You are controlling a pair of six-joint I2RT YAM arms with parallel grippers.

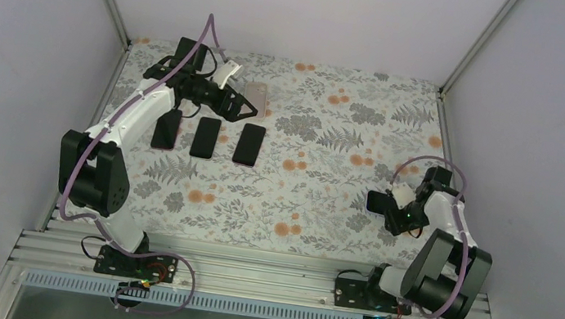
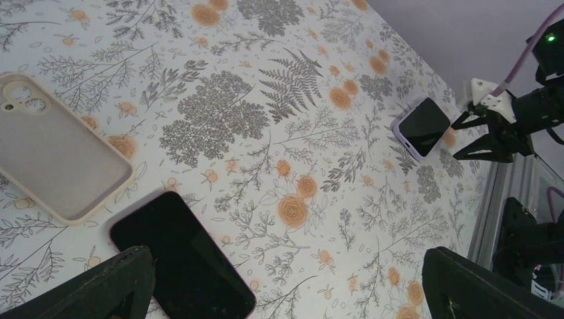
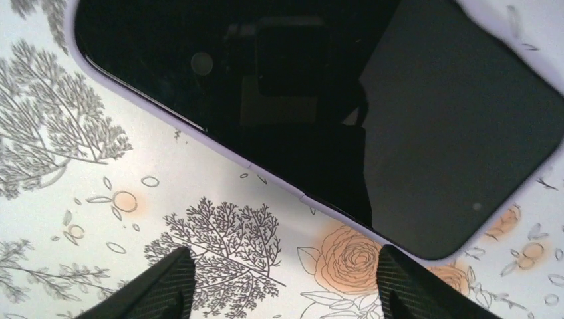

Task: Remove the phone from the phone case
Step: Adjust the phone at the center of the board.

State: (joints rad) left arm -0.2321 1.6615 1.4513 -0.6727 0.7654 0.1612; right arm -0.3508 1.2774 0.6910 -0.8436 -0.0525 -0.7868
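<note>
Floral table (image 1: 314, 205) holds three dark phones (image 1: 205, 137), an empty case (image 2: 56, 159) and a cased phone (image 2: 421, 126).

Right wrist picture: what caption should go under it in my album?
Open right tool hovers beside a phone in its lilac case, screen up on the flowery tablecloth.

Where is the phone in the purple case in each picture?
Top external: the phone is a small dark shape right of middle; its purple rim is too small to see.
Left wrist: upper right, lying on the flowered cloth.
Right wrist: it fills the top.
Shared landmark: the right gripper, just beside the phone in every view.
</note>
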